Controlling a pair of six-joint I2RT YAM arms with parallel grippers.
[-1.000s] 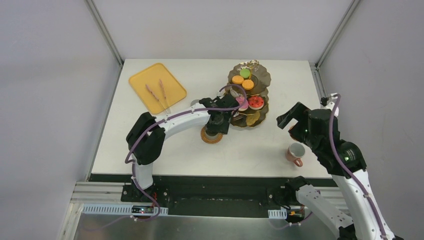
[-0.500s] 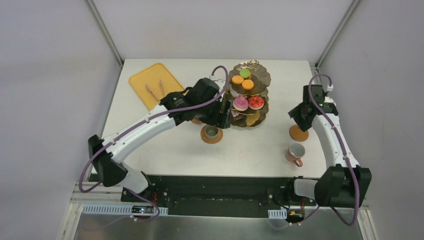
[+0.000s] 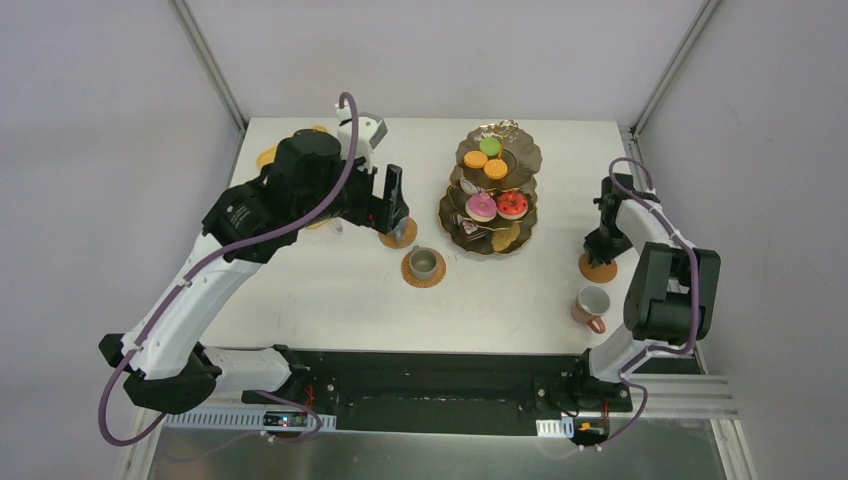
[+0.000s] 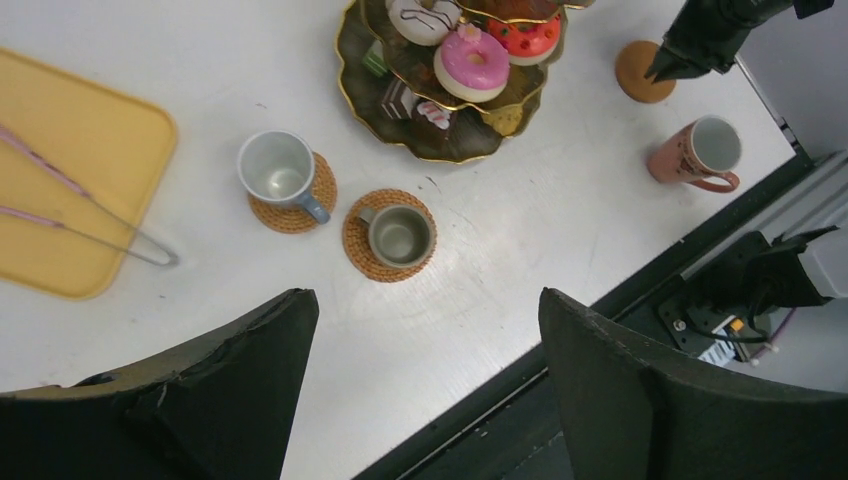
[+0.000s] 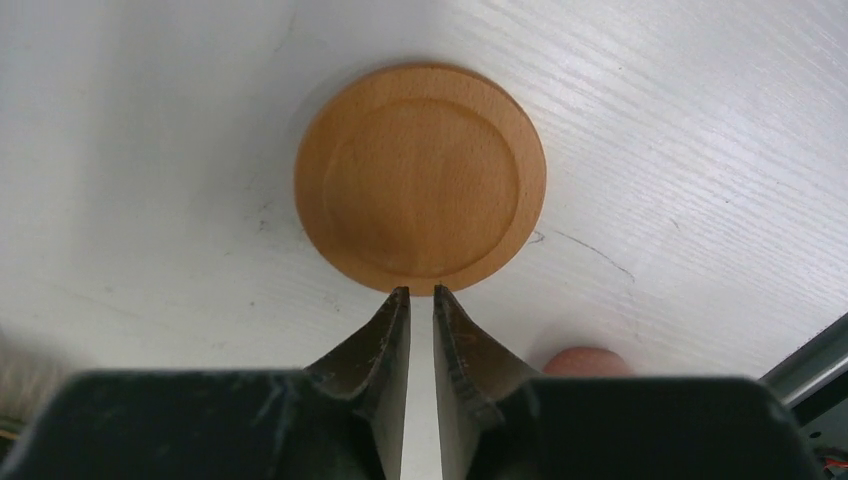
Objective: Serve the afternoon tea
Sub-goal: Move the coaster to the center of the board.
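From above, your left gripper (image 3: 392,208) hangs spread wide and holds nothing. The three-tier stand (image 3: 490,190) stands upright at the far middle of the table (image 3: 330,290). The pink mug (image 3: 592,303) sits near the right front with its handle toward the near edge. In your left wrist view, the grey-blue mug (image 4: 277,168) and olive mug (image 4: 399,234) sit on woven coasters (image 4: 365,262), their handles pointing at each other. In your right wrist view, the right gripper (image 5: 421,291) has its fingers nearly pressed together, with the tips at the rim of the flat wooden coaster (image 5: 420,178).

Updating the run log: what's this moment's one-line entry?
left pincer: open, empty | right pincer: nearly shut, tips at edge of bare coaster | pink mug: off coaster
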